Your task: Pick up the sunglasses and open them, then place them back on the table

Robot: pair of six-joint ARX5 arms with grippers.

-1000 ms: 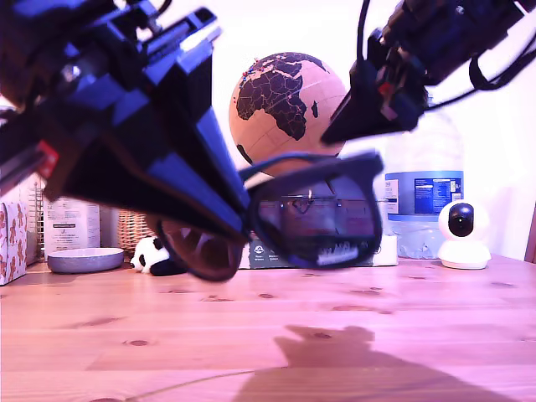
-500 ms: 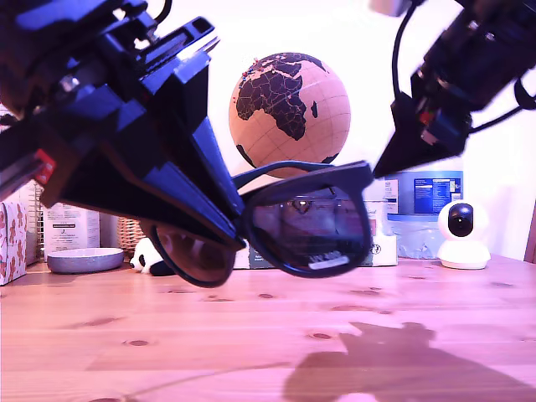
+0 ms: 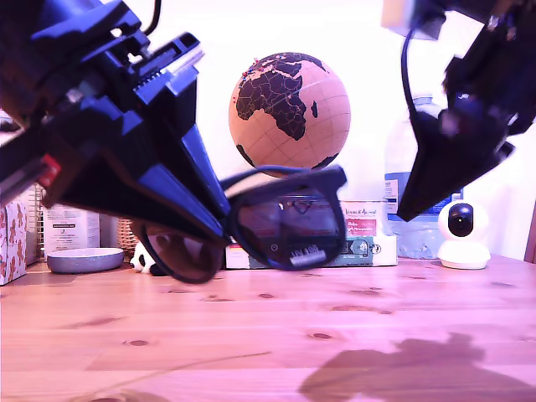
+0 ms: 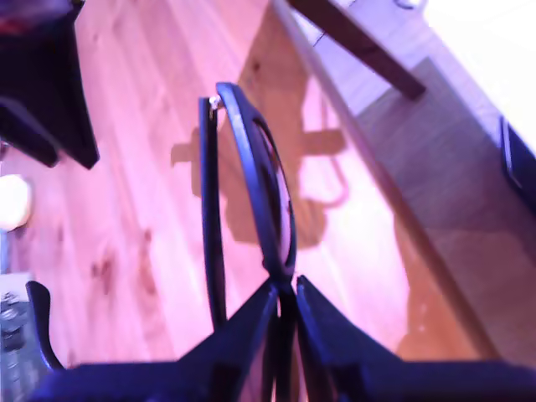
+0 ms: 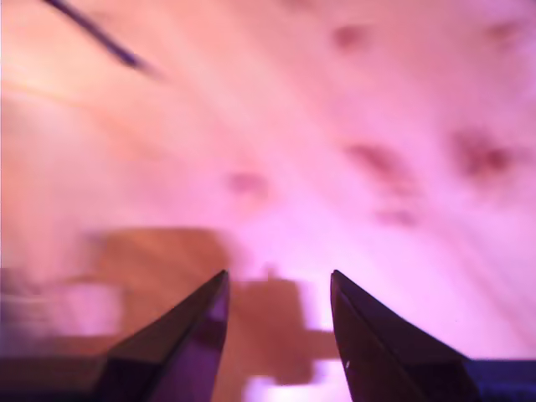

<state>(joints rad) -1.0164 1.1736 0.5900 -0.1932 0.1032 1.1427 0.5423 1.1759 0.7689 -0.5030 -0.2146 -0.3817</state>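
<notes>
The matte black plastic sunglasses with large rounded dark lenses point(image 3: 285, 224) hang in the air above the warm reddish-brown pine table point(image 3: 268, 335), at the centre of the exterior view and clear of the wood. My first gripper point(image 3: 223, 239) reaches in from ten o'clock of that view, its jaws closed on the frame at about the bridge, between the two lenses. The first wrist view shows the same pinch point(image 4: 285, 293) on the frame point(image 4: 251, 167), with one temple arm lying close along the front, so I judge the pair folded or nearly so. My second gripper point(image 3: 408, 211) hangs at two o'clock of the exterior view, well apart from the frame. Its jaws stand apart with only wood beneath them point(image 5: 276, 280).

I expect the sunglasses to be light and stiff, with smooth surfaces that could slip or swivel in a narrow pinch. The hinges are probably the weak point, and the lenses would scratch or smear, one carrying a small white sticker point(image 3: 306, 254). The best hold for opening looks like the temple arm near its free end, swung gently outward about the hinge, while the bridge grip resists the twist.
</notes>
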